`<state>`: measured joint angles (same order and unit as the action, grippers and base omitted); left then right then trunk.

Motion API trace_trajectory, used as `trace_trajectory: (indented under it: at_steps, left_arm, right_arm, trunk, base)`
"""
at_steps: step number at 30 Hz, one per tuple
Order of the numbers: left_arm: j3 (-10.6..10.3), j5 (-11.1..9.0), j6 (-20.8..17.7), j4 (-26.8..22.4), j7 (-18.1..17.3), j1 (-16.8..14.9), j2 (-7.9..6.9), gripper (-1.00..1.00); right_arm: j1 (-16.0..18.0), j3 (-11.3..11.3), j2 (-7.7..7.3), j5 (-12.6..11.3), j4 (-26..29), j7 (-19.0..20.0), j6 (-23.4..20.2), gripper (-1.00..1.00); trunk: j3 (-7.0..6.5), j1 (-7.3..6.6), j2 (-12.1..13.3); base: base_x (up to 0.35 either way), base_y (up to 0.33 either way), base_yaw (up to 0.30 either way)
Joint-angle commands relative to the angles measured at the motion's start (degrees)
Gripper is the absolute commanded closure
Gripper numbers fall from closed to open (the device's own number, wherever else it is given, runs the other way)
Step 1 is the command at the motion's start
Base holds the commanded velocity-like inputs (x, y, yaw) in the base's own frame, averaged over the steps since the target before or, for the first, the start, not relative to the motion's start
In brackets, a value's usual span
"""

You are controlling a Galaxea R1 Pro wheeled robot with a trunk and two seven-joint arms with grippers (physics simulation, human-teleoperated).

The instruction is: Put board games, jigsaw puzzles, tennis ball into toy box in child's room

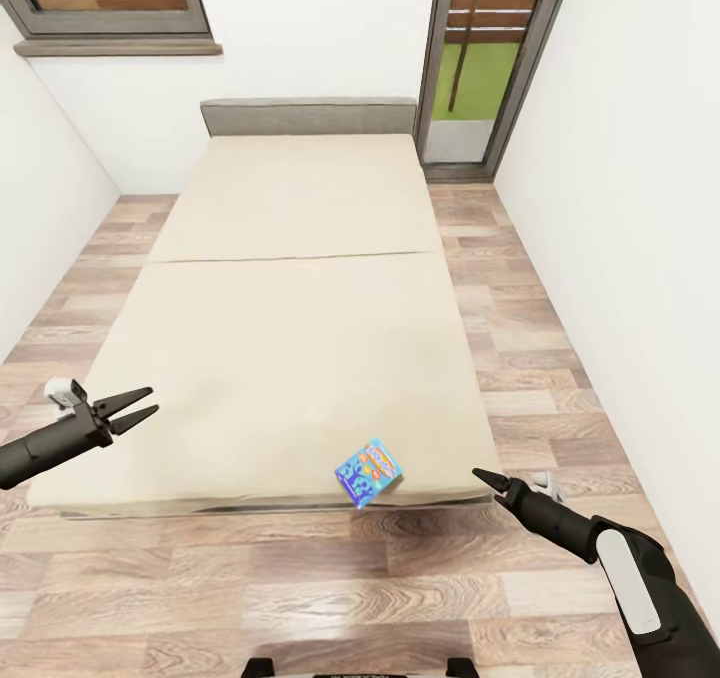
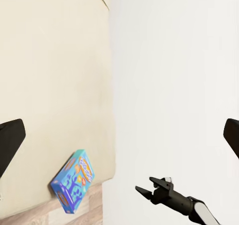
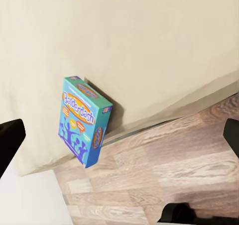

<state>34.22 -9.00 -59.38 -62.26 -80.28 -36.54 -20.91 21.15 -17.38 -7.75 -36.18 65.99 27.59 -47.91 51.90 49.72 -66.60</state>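
Jaws on our left gripper (image 1: pixel 143 407) gape empty at lower left; the right gripper (image 1: pixel 487 478) is parted too. One blue board game (image 1: pixel 369 472) lies at the bed (image 1: pixel 300 258) edge, bottom centre, unpicked

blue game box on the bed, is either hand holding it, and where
Nothing is held. The blue game box lies at the bed's foot edge, apart from both hands. The left hand is open and empty; the right hand is empty too.

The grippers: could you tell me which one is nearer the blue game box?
The right gripper, beside the bed's foot corner; the box lies at that edge, while the left gripper hangs farther off.
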Motion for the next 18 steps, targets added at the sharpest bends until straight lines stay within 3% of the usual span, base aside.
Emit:
trace_trajectory:
  at_steps: [1, 11, 13, 18]
  left_arm:
    - [0.0, 0.0, -0.6, 0.0, -0.3, 0.0, -0.01, -1.0]
    - [0.0, 0.1, -0.6, -0.1, -0.4, 0.0, 0.06, -1.0]
    - [-0.1, -0.3, -0.6, 0.6, -1.1, 0.2, 0.72, -1.0]
    - [-0.1, -0.2, -0.6, 0.6, -1.1, 0.2, 0.78, -1.0]
  right_arm:
    - [0.0, -0.1, 0.01, 0.1, 0.0, 0.2, -0.3, -1.0]
    - [0.0, -0.2, 0.01, 0.1, 0.0, 0.2, -0.3, -1.0]
    - [0.0, -0.1, 0.67, 0.0, 0.5, 0.3, -0.6, -1.0]
    - [0.0, -0.2, 2.28, -0.2, 0.4, 0.5, -0.4, -1.0]
  trunk:
    - [0.2, 0.23, -0.4]
    - [1.94, 2.42, -4.5]
    - [1.94, 2.42, -4.4]
    - [1.94, 2.42, -4.4]
  base:
    - [0.0, 0.0, 0.0]
    - [0.0, 0.0, 0.0]
    - [-0.003, 0.0, 0.0]
    - [-0.001, 0.0, 0.0]
